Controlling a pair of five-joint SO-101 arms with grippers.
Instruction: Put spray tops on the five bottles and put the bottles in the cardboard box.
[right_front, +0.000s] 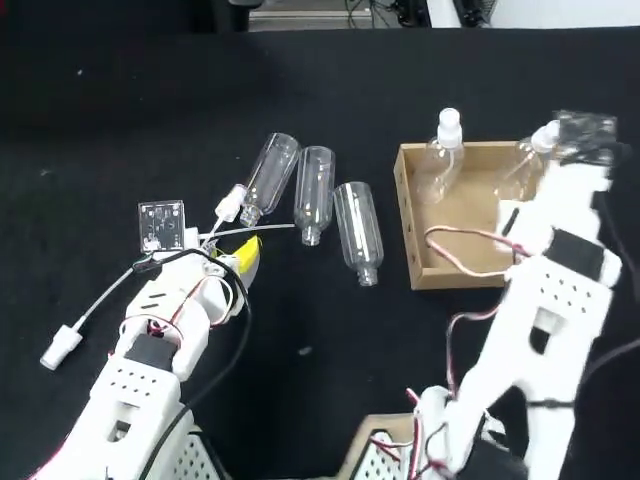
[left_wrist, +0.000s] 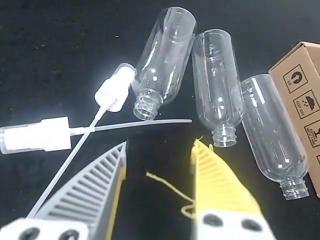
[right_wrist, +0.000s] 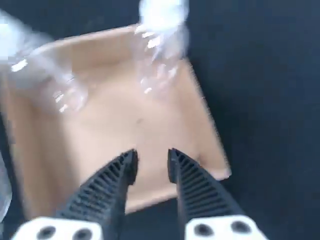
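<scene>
Clear, uncapped bottles (right_front: 315, 193), three of them, are lying on the counter (right_front: 300, 330) with the cardboard box (right_front: 409, 215) at their 3 o'clock. Your right arm (right_front: 545, 300) is covering the box's 3 o'clock side and part of one of the two capped bottles (right_front: 441, 158) inside; in the right wrist view both are smearing into blurs. Your right claw (right_wrist: 151, 154) is hanging over the box, fingers slightly parted, holding nothing. Your left claw (left_wrist: 160, 149) is gaping empty at the uncapped bottles' 8 o'clock, one spray top (left_wrist: 113, 93) lying just beside the nearest neck.
</scene>
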